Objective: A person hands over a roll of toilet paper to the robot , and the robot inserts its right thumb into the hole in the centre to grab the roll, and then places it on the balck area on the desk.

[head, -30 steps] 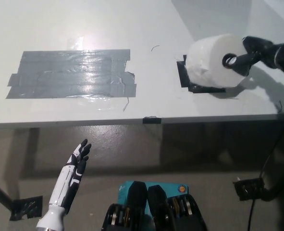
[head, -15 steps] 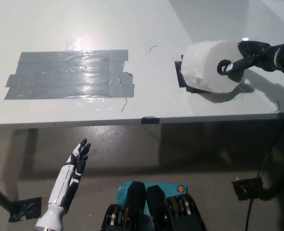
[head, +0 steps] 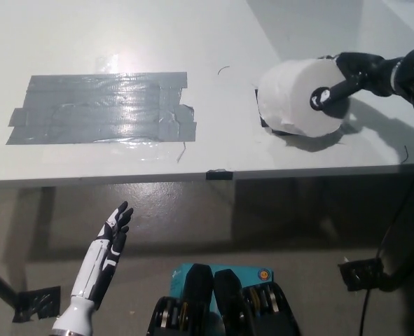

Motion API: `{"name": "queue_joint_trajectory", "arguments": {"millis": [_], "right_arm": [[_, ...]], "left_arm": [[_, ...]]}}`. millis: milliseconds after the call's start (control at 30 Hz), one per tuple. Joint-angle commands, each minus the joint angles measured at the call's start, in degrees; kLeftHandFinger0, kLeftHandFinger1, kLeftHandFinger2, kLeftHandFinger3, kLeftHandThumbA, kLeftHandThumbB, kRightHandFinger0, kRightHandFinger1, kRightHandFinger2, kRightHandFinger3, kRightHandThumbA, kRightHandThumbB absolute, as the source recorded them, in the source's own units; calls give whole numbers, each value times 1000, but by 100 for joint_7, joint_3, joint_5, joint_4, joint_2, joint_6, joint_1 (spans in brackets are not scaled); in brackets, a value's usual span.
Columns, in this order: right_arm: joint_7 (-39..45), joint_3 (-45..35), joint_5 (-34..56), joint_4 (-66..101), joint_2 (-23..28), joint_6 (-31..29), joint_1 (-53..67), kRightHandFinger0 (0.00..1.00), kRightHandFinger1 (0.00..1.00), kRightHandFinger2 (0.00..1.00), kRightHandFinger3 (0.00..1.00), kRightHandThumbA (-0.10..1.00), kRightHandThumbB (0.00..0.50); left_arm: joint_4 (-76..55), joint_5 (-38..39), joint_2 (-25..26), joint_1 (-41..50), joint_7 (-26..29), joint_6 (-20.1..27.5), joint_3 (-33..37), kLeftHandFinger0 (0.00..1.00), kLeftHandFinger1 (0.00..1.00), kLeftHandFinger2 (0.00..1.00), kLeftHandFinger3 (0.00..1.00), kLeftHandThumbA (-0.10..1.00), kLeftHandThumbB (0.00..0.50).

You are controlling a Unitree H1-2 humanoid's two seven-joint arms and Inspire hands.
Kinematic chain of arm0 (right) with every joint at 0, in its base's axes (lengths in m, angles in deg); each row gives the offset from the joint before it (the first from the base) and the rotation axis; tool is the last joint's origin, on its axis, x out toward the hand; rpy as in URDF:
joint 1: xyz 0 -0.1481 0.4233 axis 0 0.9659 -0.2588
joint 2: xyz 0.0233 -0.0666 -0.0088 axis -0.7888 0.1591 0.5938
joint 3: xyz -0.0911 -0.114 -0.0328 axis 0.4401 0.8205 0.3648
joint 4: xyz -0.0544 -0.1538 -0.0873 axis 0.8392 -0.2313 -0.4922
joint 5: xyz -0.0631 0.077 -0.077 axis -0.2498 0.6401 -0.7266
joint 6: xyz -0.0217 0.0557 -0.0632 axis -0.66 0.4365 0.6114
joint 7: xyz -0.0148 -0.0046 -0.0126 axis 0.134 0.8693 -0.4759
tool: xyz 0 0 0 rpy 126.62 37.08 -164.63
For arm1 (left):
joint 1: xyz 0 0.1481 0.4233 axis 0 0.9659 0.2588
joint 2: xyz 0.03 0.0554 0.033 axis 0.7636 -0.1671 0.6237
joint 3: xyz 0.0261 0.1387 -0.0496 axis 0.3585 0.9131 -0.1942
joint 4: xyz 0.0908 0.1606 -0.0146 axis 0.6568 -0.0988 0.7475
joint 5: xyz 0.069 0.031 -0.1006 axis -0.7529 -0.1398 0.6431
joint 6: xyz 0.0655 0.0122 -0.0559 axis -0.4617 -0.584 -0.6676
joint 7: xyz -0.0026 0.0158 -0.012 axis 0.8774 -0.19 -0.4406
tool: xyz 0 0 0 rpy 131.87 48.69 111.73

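While the left robot hand (head: 115, 225) rests open, the right robot hand (head: 355, 70) grips the toilet paper roll (head: 296, 96)

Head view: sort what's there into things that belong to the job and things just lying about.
Belongs to the job:
- toilet paper roll
- right hand, thumb in the roll's hole
- black patch under the roll
- desk

Just lying about:
- grey tape patch
- left hand, open, below the desk edge
- black cable
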Motion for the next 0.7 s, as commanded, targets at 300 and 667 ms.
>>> {"name": "queue_joint_trajectory", "arguments": {"millis": [300, 667], "right_arm": [[-1203, -715, 118, 983, -34, 296, -553, 1000, 1000, 1000, 1000, 853, 393], [-1298, -748, 79, 737, 17, -59, -761, 1000, 1000, 1000, 1000, 854, 390]], "left_arm": [[-175, -66, 63, -63, -13, -10, 31, 1000, 1000, 1000, 1000, 1000, 210], [-131, -18, 57, -90, -16, 53, 24, 1000, 1000, 1000, 1000, 1000, 205]]}}
